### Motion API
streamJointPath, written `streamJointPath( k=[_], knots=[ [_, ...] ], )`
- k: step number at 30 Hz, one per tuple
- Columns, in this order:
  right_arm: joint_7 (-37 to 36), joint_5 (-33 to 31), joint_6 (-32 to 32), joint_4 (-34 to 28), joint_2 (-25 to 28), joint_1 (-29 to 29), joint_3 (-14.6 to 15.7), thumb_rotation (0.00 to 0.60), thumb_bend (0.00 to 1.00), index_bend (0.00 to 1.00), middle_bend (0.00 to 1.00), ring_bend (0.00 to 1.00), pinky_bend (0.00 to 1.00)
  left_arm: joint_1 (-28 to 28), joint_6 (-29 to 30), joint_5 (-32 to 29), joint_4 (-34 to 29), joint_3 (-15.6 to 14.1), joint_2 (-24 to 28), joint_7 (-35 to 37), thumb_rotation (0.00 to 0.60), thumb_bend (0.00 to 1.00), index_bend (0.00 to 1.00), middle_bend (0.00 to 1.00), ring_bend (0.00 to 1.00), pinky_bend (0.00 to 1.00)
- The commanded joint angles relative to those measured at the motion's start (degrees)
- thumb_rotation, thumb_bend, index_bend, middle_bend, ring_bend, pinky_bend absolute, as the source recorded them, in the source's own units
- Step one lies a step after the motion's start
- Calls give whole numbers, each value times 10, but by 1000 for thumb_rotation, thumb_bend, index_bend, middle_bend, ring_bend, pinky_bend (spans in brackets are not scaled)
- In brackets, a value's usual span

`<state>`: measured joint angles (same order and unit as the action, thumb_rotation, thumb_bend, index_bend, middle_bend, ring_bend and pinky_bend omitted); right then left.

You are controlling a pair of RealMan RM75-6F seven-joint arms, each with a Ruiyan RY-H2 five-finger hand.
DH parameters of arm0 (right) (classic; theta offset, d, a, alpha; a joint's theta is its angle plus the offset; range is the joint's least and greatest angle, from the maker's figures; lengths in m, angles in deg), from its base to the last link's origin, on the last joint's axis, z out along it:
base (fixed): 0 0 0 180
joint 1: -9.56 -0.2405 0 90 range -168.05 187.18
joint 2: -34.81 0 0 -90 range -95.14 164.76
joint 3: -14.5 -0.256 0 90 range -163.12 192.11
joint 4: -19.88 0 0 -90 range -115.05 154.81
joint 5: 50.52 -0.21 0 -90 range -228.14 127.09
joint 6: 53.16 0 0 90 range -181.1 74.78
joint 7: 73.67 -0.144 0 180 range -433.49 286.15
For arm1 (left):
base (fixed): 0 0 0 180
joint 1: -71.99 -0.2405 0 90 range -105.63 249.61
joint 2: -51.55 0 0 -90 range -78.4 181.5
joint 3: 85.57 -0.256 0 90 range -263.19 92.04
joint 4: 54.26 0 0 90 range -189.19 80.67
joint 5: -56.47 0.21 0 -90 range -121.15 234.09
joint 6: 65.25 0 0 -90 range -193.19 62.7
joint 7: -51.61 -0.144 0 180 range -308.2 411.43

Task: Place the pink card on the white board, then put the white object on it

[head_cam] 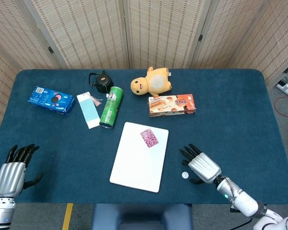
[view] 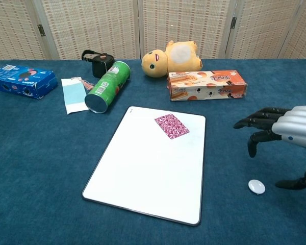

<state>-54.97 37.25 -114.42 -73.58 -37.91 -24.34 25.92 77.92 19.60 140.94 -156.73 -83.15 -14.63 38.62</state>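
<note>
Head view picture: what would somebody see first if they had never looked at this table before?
Probably the big flat white board in the middle of the dark blue table, with a small pink patterned card lying near its far end. Next, the silver and black right hand hanging open near the front edge, beside a tiny round white object. The yellow plush toy lies at the back.

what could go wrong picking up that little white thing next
The white object is small and lies flat on the cloth, so the open right hand above it may fumble it or nudge it away. It also sits near the table's front edge and could be pushed off. Setting it down, the fingers might shift the loose pink card on the board.
</note>
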Motion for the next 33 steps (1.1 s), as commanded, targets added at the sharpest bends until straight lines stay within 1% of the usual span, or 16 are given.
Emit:
streamJointPath(
  k=[1,10,23,33],
  knots=[
    [6,6,7,14,-15,8,1,457,274,363,90,27,0,-1,1,0,1,-1,0,2,600,295,184,169,173,0],
    [18,-1,39,41,-45,12,-14,458,274,366,90,25,0,-6,4,0,10,-4,0,15,600,295,184,169,173,0],
    [23,-10,68,57,-60,11,-32,463,276,400,100,28,0,-7,2,-1,17,-3,-1,24,600,295,184,169,172,0],
    [20,-12,75,65,-65,14,-41,466,361,434,123,31,0,-6,-1,-3,21,-3,-3,25,600,294,184,169,172,0]
  ],
)
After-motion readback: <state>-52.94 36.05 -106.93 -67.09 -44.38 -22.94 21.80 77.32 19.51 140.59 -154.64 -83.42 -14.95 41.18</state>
